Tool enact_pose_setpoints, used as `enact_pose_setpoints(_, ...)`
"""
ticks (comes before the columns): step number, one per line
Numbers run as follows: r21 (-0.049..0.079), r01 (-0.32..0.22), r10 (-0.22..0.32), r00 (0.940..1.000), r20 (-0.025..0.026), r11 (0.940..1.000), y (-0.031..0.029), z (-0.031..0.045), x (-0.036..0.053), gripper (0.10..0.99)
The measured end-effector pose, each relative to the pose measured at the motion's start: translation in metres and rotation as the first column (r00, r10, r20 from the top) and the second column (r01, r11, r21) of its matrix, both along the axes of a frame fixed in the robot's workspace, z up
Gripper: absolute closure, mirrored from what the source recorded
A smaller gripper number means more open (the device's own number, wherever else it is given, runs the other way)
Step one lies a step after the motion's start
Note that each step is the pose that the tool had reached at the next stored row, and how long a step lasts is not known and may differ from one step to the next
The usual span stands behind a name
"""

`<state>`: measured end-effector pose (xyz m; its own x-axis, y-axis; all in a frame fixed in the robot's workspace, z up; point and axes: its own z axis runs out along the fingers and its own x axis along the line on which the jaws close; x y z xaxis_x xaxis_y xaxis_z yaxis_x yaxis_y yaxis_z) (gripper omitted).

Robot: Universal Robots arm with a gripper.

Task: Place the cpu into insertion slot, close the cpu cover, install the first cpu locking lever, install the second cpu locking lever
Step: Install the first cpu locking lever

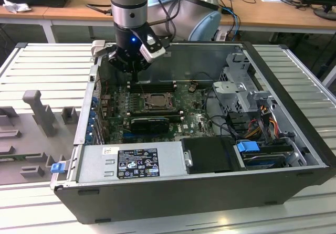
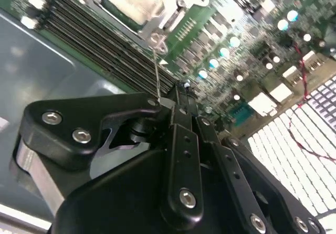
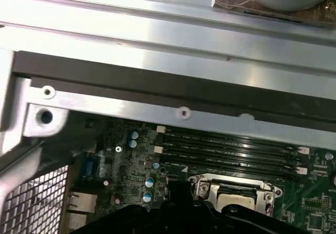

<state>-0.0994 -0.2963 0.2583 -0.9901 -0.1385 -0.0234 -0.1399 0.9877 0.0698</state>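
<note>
In the middle of the green board, the cpu lies flat in its socket, its pale metal top showing through the open centre of the dark cover, which lies down over it. In both wrist views the same chip shows as a bright silvery square inside a shiny metal frame, just beside the long black memory slots. A thin wire lever stands up from the socket corner, and its upper end meets the tip of the gripper. The fingers look drawn together, narrow; whether they pinch the wire I cannot tell. The arm hangs straight down, a grey cylinder with a black wrist, over the far edge of the socket. Around the board sits the open grey steel case, with a silver power supply along the near wall, on a ribbed metal table.
</note>
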Motion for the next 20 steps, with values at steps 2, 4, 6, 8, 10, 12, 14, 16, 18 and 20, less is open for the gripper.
enact_pose_setpoints(2,0.000,0.001,-0.001,1.0000,0.0000,1.0000,0.0000,-0.0002,0.0065,0.980)
enact_pose_setpoints(4,0.000,0.004,-0.004,1.0000,0.0000,1.0000,0.0000,-0.0004,0.0143,0.980)
enact_pose_setpoints(6,0.000,0.005,-0.005,1.0000,0.0000,1.0000,0.0000,-0.0007,0.0205,0.980)
enact_pose_setpoints(8,0.000,0.009,-0.009,1.0000,-0.0001,1.0000,-0.0001,-0.0011,0.0298,0.980)
enact_pose_setpoints(10,0.000,0.015,-0.015,0.9999,0.0000,0.9999,-0.0006,-0.0012,0.0327,0.980)
enact_pose_setpoints(12,0.006,0.026,-0.026,0.9997,-0.0001,0.9996,-0.0007,-0.0015,0.0334,0.980)
enact_pose_setpoints(14,0.010,0.043,-0.043,0.9991,-0.0002,0.9990,-0.0007,-0.0031,0.0343,0.980)
enact_pose_setpoints(16,0.010,0.045,-0.045,0.9990,-0.0003,0.9990,-0.0003,-0.0059,0.0439,0.980)
enact_pose_setpoints(18,0.010,0.044,-0.044,0.9990,-0.0004,0.9990,0.0044,-0.0127,0.0560,0.980)
enact_pose_setpoints(20,0.011,0.044,-0.044,0.9990,-0.0003,0.9990,0.0073,-0.0152,0.0573,0.980)
